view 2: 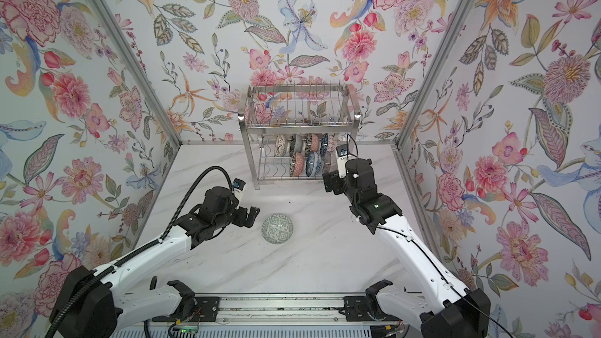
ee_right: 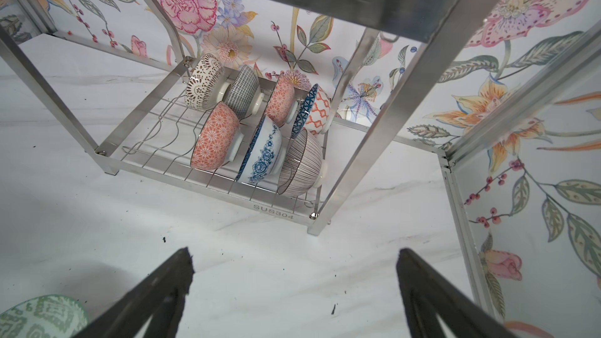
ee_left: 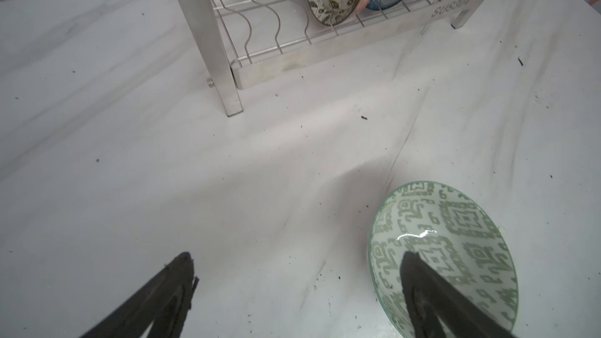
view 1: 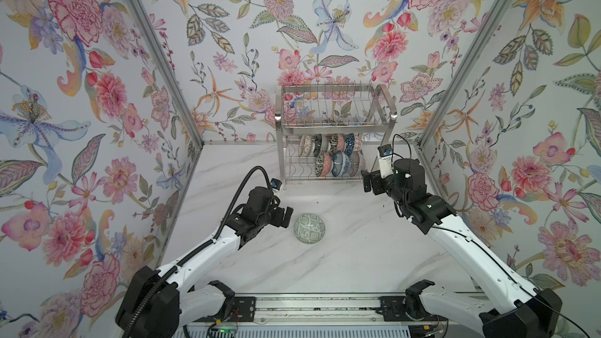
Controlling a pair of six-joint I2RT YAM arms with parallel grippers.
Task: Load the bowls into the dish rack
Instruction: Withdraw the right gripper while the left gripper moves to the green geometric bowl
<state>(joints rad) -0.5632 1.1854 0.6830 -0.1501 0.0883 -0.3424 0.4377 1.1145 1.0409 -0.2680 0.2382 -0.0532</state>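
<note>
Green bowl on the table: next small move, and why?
Probably lower the left gripper onto the near rim of the green bowl and close. It is the only one on the table; the other bowls stand in the dish rack. That gripper is open beside it, one finger over its rim.

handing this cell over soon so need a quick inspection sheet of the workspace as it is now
surface: white marbled table, faintly scuffed
job's things: dish rack at the back; racked bowls on edge on its lower tier; green patterned bowl upright on the table, outside the rack
clutter: small dark specks on the table
grippers: left gripper jaws open, empty, beside the green patterned bowl; right gripper jaws open, empty, facing the rack
cables: black corrugated hose looped over the left arm; thin black wire at the right wrist
surroundings: floral walls; metal rail at the front
</note>
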